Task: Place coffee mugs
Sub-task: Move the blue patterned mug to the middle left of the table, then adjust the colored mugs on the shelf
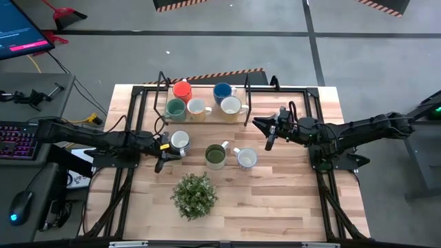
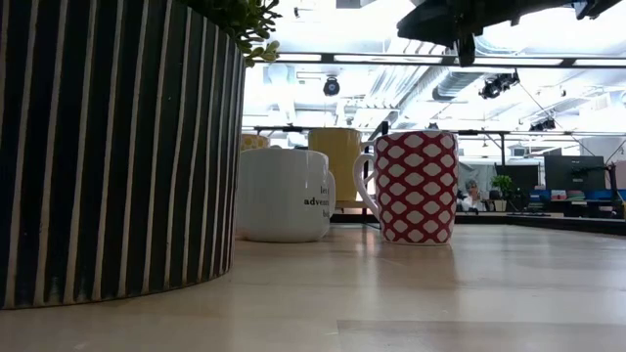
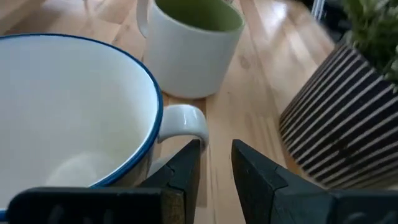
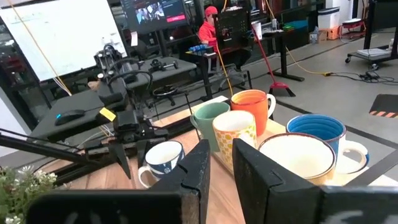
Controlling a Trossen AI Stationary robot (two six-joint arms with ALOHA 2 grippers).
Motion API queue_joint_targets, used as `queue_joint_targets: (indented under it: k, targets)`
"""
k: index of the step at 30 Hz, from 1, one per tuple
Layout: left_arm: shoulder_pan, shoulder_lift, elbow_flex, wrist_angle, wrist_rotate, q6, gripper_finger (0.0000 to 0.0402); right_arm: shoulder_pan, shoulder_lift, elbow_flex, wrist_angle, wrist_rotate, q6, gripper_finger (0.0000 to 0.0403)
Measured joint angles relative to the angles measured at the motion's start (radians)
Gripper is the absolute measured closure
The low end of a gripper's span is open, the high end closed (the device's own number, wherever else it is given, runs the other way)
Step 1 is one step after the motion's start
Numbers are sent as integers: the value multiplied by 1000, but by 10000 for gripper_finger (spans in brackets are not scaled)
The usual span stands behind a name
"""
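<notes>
On the table stand a white mug with a blue rim (image 1: pixel 180 140) (image 3: pixel 74 112), a white mug that is olive-green inside (image 1: pixel 216 156) (image 3: pixel 193 43) (image 2: pixel 284 194), and a red-and-white patterned mug (image 1: pixel 246 158) (image 2: pixel 416 186). A rack at the far side carries the orange (image 1: pixel 182 89) (image 4: pixel 252 106), blue (image 1: pixel 222 91) (image 4: pixel 317 134), teal (image 1: pixel 176 108) (image 4: pixel 208 118), cream (image 1: pixel 198 108) (image 4: pixel 233 130) and large white (image 1: pixel 231 106) (image 4: pixel 295 158) mugs. My left gripper (image 1: pixel 162 157) (image 3: pixel 214 165) is low, just short of the blue-rimmed mug's handle (image 3: pixel 183 121), open by a narrow gap. My right gripper (image 1: pixel 269 134) (image 4: pixel 221 165) hovers right of the rack, narrowly open and holding nothing.
A bushy plant in a black-and-white striped pot (image 1: pixel 195 195) (image 2: pixel 117 147) (image 3: pixel 339 130) stands near the table's near edge, close to my left gripper. The black frame of the rack (image 1: pixel 248 103) rises around the far mugs. Bare wood (image 1: pixel 289 200) lies to the near right.
</notes>
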Motion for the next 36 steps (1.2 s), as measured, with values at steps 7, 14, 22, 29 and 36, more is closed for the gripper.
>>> queue_joint_targets:
  k: [7, 14, 22, 29, 36]
  targets:
    - [0, 0, 102, -236, -22, 47, 320, 0, 0, 0, -24, 0, 0, 347]
    - [0, 0, 196, -359, -24, 48, 320, 0, 0, 0, -30, -4, -9, 347]
    - [0, 0, 325, -559, -30, 76, 320, 0, 0, 0, -34, -6, -10, 347]
    - [0, 0, 430, -565, -95, 76, 320, 0, 0, 0, -34, -8, -11, 347]
    - [4, 0, 572, -553, -365, 110, 320, 0, 0, 0, -34, 8, -62, 347]
